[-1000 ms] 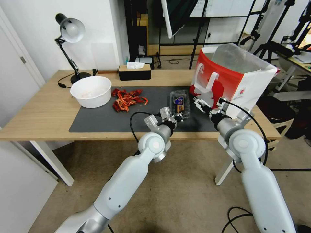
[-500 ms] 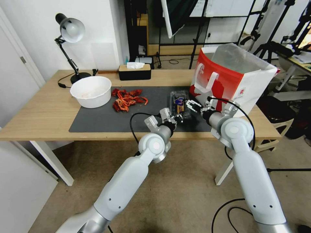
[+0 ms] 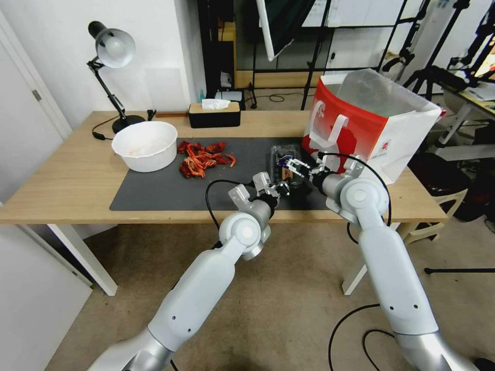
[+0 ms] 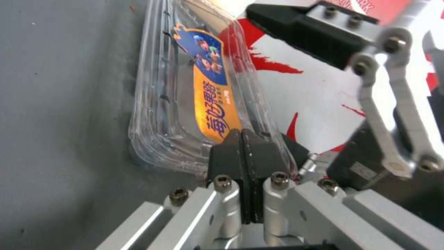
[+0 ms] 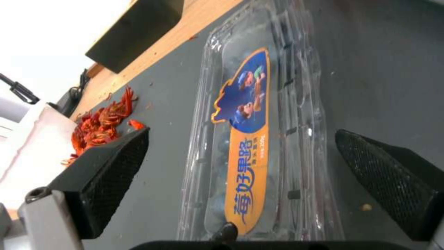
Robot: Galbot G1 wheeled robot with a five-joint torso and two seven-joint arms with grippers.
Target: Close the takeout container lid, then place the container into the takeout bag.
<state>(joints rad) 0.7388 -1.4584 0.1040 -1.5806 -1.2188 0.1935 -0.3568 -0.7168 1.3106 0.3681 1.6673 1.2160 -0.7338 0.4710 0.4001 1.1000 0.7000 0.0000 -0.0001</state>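
On the dark mat (image 3: 154,198) near the table's (image 3: 62,180) front edge, the takeout container (image 3: 286,164) lies flat with its labelled lid (image 5: 245,146) up, just beside the takeout bag (image 3: 371,123) at the right end. The left gripper (image 4: 241,139), pads pressed together, touches the container's near end. The right gripper (image 5: 240,166) hovers over it, fingers (image 5: 111,159) spread wide to either side.

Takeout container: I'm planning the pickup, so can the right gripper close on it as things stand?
Probably yes. The right gripper is open, its pads either side of the takeout container with bare mat between. The left gripper, shut, presses only the near end of the lid.
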